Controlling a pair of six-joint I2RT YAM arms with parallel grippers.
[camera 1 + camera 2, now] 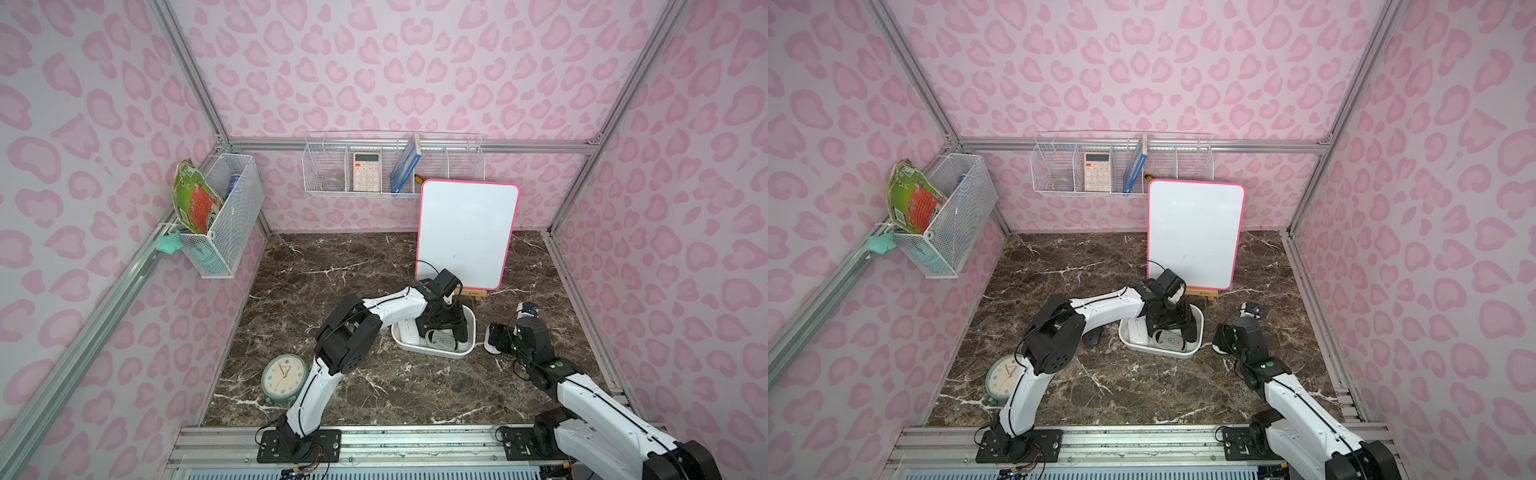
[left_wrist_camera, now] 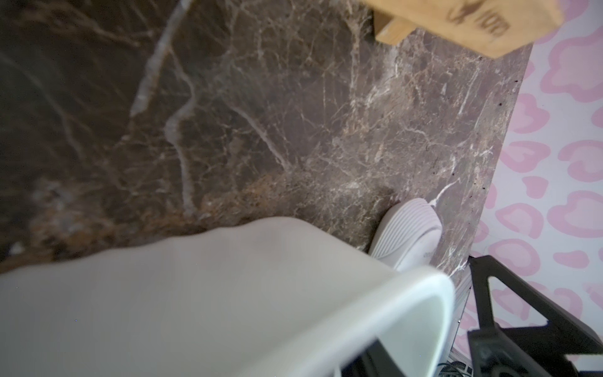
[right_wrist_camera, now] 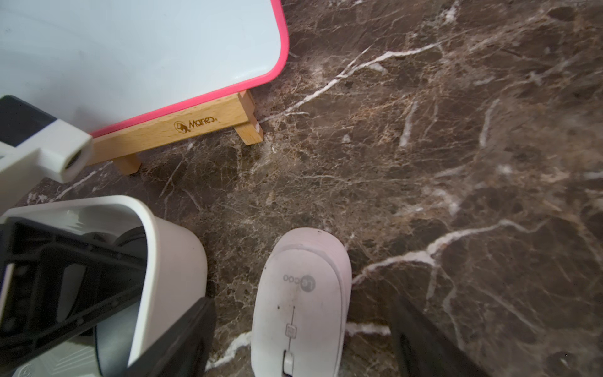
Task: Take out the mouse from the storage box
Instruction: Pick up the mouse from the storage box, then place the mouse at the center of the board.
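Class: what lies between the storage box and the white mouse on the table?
Between storage box and white mouse: bare marble table, plus one finger of the open right gripper over the gap. The right wrist view shows it.

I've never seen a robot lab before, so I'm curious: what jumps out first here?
The pink spotted walls all round, then the pink-framed whiteboard standing at the back of the dark marble table. In front of it, the left pincer reaches down into the white storage box.
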